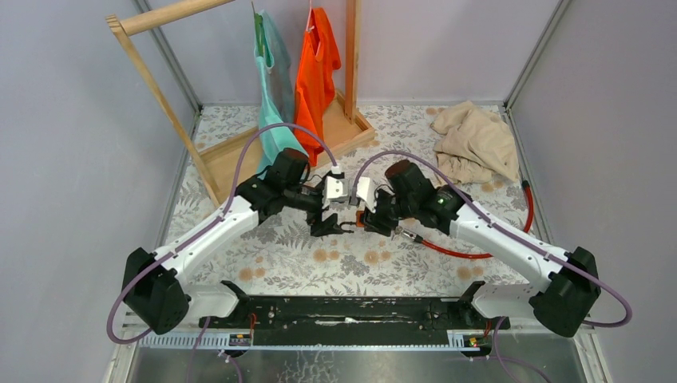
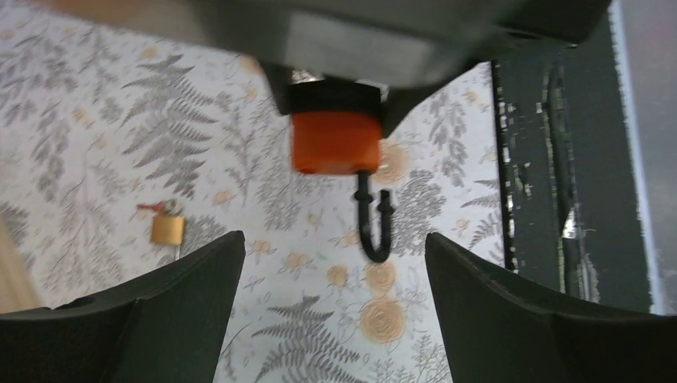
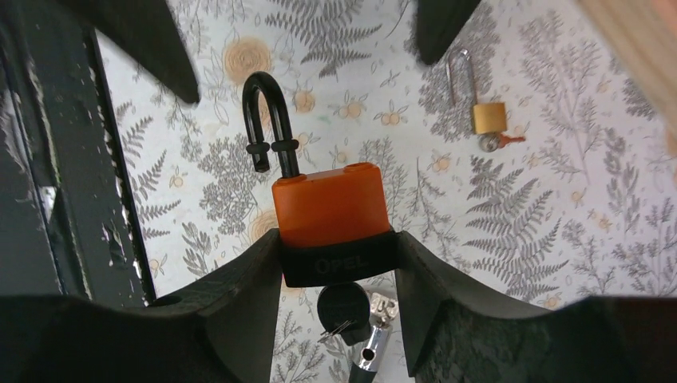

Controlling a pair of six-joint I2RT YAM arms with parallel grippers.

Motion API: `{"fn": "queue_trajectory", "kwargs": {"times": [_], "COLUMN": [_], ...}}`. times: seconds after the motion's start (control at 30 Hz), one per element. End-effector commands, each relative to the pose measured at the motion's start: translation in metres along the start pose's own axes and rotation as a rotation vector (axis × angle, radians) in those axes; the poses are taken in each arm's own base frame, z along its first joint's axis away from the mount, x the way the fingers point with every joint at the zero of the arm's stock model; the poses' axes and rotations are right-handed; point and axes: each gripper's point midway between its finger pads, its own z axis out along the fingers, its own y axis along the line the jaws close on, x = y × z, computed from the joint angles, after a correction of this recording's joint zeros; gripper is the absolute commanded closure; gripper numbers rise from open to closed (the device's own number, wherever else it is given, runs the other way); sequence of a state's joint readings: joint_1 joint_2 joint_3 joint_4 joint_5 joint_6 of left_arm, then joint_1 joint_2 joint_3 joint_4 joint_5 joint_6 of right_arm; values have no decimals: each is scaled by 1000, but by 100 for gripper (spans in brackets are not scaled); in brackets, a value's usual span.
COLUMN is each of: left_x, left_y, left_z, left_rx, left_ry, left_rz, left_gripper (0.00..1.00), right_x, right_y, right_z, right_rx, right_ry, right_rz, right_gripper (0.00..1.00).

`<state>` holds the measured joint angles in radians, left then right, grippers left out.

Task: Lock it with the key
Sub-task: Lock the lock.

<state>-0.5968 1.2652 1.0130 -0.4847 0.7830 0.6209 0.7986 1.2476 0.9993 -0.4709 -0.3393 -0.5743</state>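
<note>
Right wrist: pincer (image 3: 335, 239) grips padlock (image 3: 327, 203), key (image 3: 342, 309) seemingly inserted.

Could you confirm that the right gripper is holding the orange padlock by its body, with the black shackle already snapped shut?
Not quite. The right gripper does hold the orange padlock by its body, but the black shackle is open, its free end out of the body, as the right wrist view shows.

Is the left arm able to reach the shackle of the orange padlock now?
Probably yes: the left gripper faces the shackle with jaws open, nothing lies between, and the right gripper holds the padlock.
</note>
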Motion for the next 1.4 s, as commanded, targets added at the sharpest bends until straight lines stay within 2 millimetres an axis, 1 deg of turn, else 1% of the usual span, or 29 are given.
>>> {"fn": "queue_trajectory", "kwargs": {"times": [0.0,0.1,0.13,0.27,0.43,0.57,0.77,0.93,1.03,1.2,1.37], "left_x": [-9,-5,-4,-5,-12,-23,-29,-32,-38,-36,-36], "left_y": [-20,-21,-22,-20,-19,-21,-20,-17,-17,-20,-20], "left_z": [6,8,9,14,21,16,11,14,17,22,26], "left_rx": [95,102,106,107,123,159,149,151,165,178,184], "left_ry": [-6,1,2,1,-38,-110,-137,-139,-153,-144,-144], "left_rz": [-45,-74,-78,-192,-266,-276,-241,-232,-219,-215,-229], "left_gripper": [11,16,19,31,37,43,43,43,41,49,50], "right_x": [-41,-42,-42,-41,-49,-47,-42,-45,-43,-41,-39], "right_y": [-7,-15,-18,-28,-30,-31,-27,-21,-18,-17,-16], "right_z": [-26,-34,-36,-46,-58,-63,-64,-64,-61,-58,-55], "right_rx": [5,43,59,124,144,165,155,120,100,93,80], "right_ry": [-131,-146,-144,-143,-169,-179,-187,-199,-197,-194,-185], "right_rz": [20,45,48,34,20,15,33,41,49,55,54], "right_gripper": [100,100,100,100,100,100,100,100,100,100,100]}}
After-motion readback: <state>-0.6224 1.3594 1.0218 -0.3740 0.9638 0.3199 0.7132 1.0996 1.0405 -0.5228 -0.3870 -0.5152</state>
